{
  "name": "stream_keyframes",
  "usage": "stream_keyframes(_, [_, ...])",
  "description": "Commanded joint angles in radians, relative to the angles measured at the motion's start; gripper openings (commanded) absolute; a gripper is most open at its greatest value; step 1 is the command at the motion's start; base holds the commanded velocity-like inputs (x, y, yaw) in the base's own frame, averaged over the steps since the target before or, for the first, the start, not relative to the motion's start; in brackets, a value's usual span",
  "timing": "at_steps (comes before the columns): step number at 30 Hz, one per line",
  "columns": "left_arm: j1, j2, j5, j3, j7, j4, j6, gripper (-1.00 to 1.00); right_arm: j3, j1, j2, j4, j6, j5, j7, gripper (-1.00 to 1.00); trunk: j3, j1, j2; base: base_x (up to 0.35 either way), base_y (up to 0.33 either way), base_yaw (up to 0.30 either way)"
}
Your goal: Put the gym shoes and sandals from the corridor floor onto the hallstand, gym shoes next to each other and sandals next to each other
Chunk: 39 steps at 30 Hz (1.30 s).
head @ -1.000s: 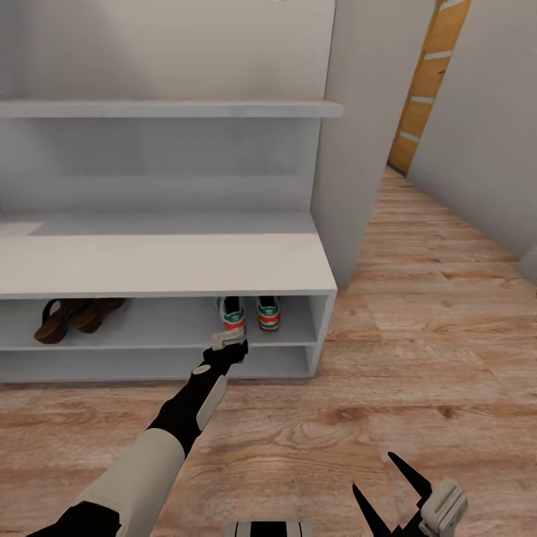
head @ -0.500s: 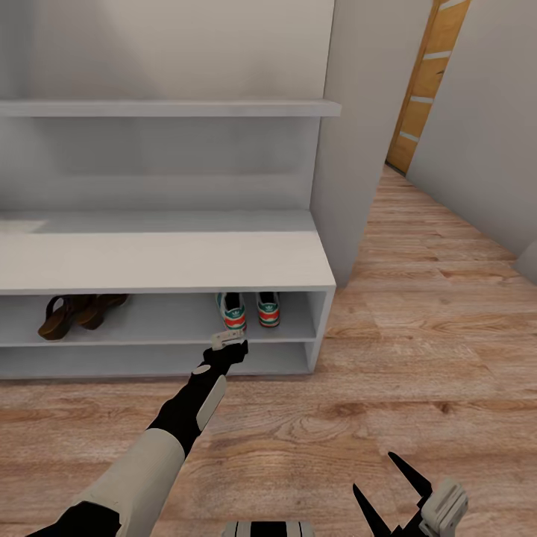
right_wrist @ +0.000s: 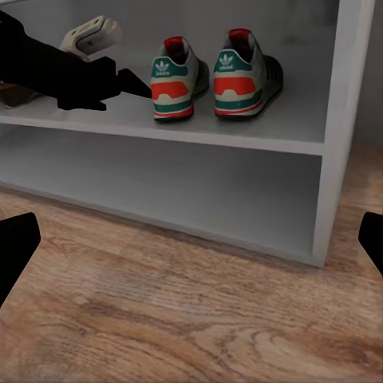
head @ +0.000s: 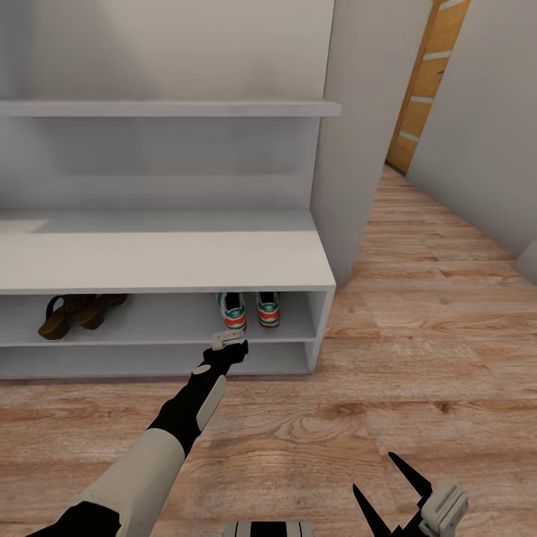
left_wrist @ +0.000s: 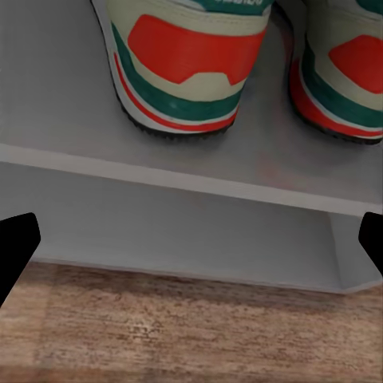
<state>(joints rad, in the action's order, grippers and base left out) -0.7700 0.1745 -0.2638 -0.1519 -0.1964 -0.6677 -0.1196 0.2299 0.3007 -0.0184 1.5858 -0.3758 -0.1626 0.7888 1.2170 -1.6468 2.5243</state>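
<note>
Hallstand (head: pixel 164 261): wide white-grey unit against the back wall, thick flat top, two shallow tiers below, high shelf above. Corridor floor (head: pixel 418 350): bare wood planks running past the hallstand's right end toward an orange door (head: pixel 429 82), with open room there.

Upper tier, head view: the two sandals (head: pixel 78 313) sit together near the left end; the two gym shoes (head: pixel 250 311) stand side by side near the right end, heels outward, well apart from the sandals. The left wrist view shows their red-and-green heels close to the tier's front edge; the right wrist view shows both shoes whole, clear of the right wall panel.

Left gripper (head: pixel 237 347): just in front of the tier edge by the left shoe, fingers spread wide, holding nothing. Right gripper (head: pixel 391 492): low over the floor, prongs apart, empty.

Against the frame half a second back, nothing has shifted; the left arm has stayed put.
</note>
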Motion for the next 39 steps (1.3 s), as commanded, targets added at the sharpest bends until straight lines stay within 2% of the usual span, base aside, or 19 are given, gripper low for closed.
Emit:
stream_keyframes(1, [0.0, 0.0, 0.0, 0.0, 0.0, 0.0, 0.0, 1.0, 0.0, 0.0, 0.0, 0.0, 0.0, 0.0, 0.0, 1.0, 0.0, 0.0, 0.0, -0.003, 0.0, 0.0])
stream_keyframes(39, [0.004, 0.0, 0.001, -0.001, 0.0, -0.002, 0.0, 1.0, 0.0, -0.001, 0.0, -0.007, -0.002, 0.0, 0.0, 1.0, 0.0, 0.0, 0.0, 0.0, 0.0, 0.0])
